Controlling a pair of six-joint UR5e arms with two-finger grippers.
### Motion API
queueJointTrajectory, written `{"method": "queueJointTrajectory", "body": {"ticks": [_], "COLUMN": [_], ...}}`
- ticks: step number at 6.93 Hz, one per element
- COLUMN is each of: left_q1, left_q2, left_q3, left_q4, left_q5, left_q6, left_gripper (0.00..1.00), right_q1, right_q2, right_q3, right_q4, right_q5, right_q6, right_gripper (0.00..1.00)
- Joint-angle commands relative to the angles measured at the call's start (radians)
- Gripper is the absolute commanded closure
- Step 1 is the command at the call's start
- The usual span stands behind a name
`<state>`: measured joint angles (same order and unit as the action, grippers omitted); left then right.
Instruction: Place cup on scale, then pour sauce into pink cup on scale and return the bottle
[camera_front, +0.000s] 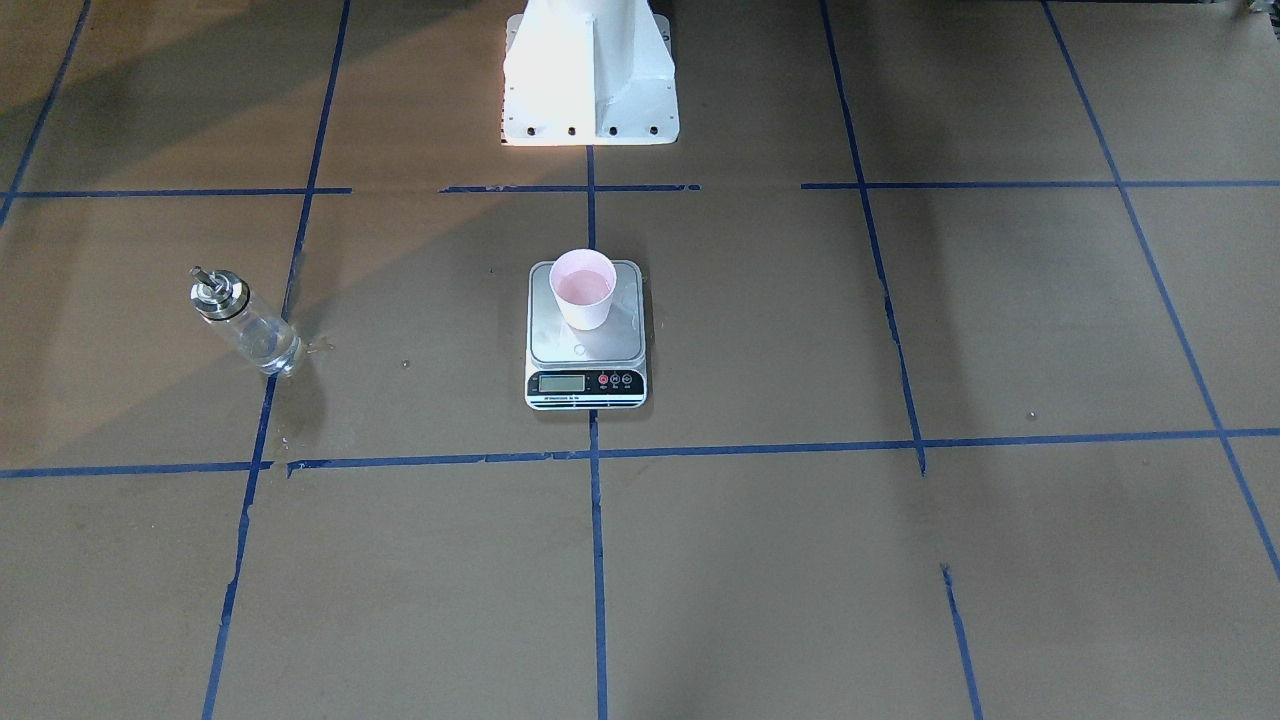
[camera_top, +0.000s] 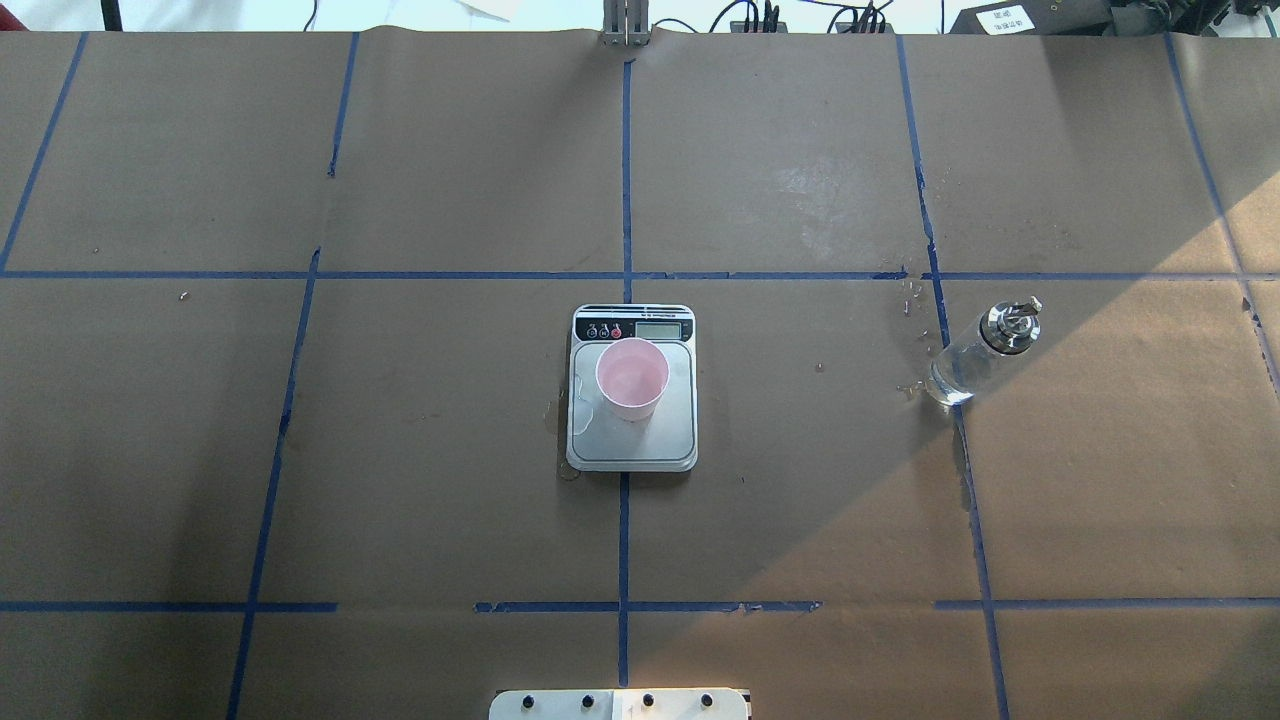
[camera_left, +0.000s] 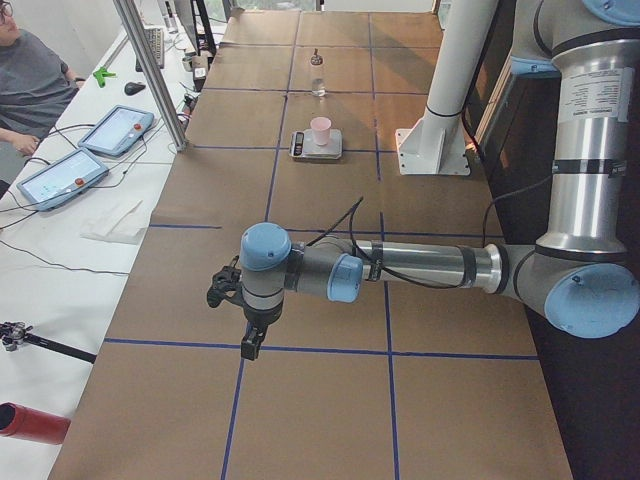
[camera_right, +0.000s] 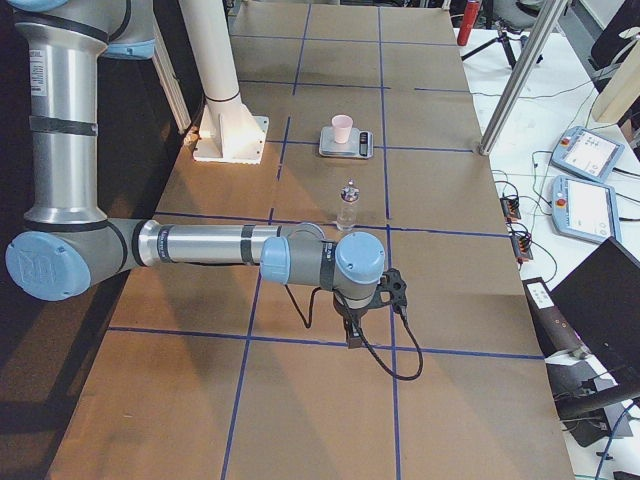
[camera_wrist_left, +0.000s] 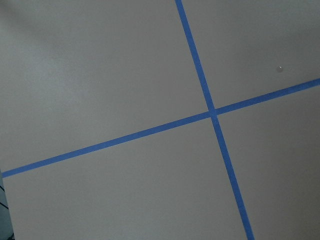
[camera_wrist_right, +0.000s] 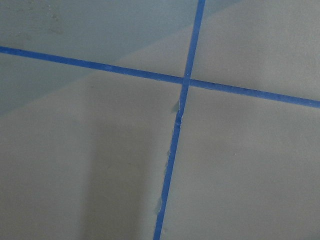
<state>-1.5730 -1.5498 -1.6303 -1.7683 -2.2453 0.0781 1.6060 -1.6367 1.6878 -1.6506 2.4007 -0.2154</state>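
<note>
From my console I see the scale (camera_top: 631, 450) sitting flat in the middle of the table (camera_top: 400, 480), its display strip turned away from the robot's white base (camera_front: 590, 80); the pink cup (camera_top: 632, 378) stands upright on the scale's steel platform, at about the middle of it, its rim inside the platform's edges; whether anything is in the cup I cannot tell. The bottle (camera_top: 975, 355) stands upright on the table well apart from the scale, off to the robot's right of it, on a line of blue tape (camera_top: 960, 480), its metal collar and spout on top; clear sauce (camera_top: 958, 372) shows through the lower part of the glass; nothing touches the bottle. The left gripper (camera_left: 250, 345) hangs pointing down over the table far from the scale, towards the table's left end, and holds nothing that I can see; whether its pincer is released or clenched I cannot tell from this side view. The right gripper (camera_right: 352, 338) hangs likewise far from the scale on the other side, beyond the bottle; its pincer state I cannot tell either. Both wrist cameras show only brown paper and crossing tape.
</note>
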Motion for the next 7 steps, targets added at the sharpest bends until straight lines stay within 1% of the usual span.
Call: {"method": "queueJointTrajectory", "body": {"ticks": [1,2,4,6,7], "left_q1": [0.001,0.001,0.001,0.001,0.001], "left_q2": [0.0,0.0,0.0,0.0,0.0], "left_q3": [0.004,0.003,0.004,0.003,0.001], "left_q4": [-0.091,-0.091,-0.091,-0.091,-0.091], "left_q5": [-0.013,-0.011,-0.011,-0.013,-0.013], "left_q6": [-0.101,-0.101,-0.101,-0.101,-0.101], "left_gripper": [0.0,0.0,0.0,0.0,0.0], "right_q1": [0.0,0.0,0.0,0.0,0.0], "right_q2": [0.02,0.04,0.05,0.049,0.049], "right_q3": [0.006,0.01,0.01,-0.003,0.0], "right_q4": [0.0,0.002,0.002,0.061,0.063], "right_q5": [0.0,0.0,-0.002,-0.006,-0.006], "right_q6": [0.089,0.167,0.208,0.215,0.235], "right_gripper": [0.0,0.0,0.0,0.0,0.0]}}
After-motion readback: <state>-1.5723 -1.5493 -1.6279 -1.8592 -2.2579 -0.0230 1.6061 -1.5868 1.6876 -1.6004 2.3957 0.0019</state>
